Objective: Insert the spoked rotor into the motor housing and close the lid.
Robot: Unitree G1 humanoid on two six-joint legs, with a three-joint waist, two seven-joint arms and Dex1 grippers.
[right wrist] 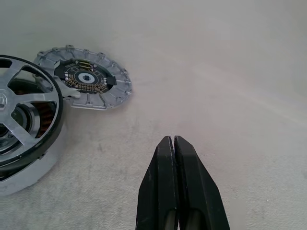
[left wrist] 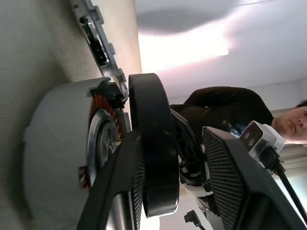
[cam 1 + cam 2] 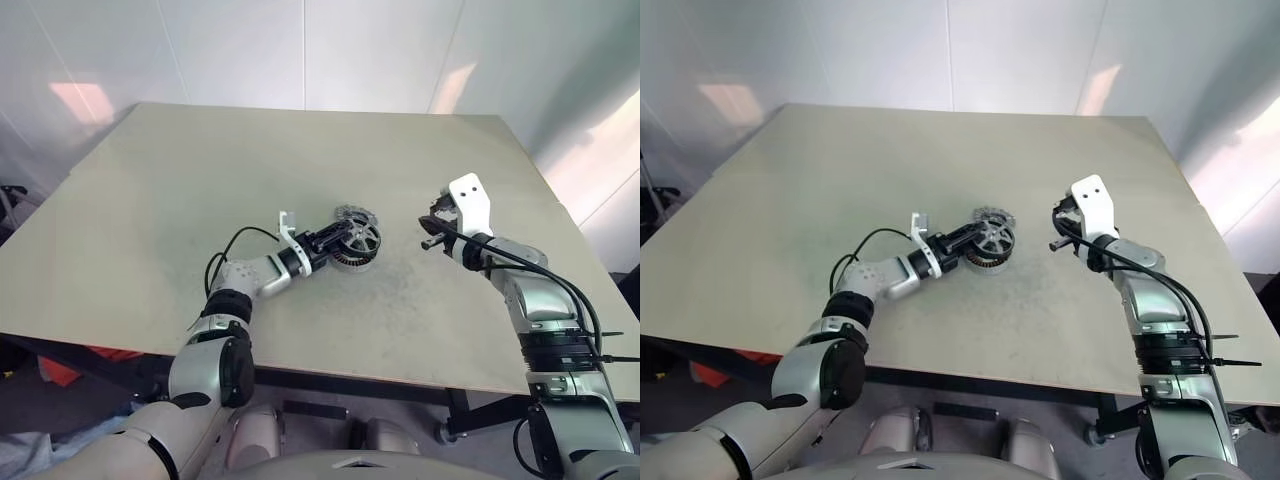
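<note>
Your left gripper (image 3: 975, 240), part open, straddles the stiff spoked rotor's (image 1: 26, 112) slick rim, tilted on the motor housing (image 2: 55, 158); right gripper (image 1: 178, 143) is closed, empty.

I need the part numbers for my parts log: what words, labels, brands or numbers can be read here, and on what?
None can be read.
The lid: tiny marks around its dark centre, too small to read.
The spoked rotor and the motor housing: no lettering seen.
</note>
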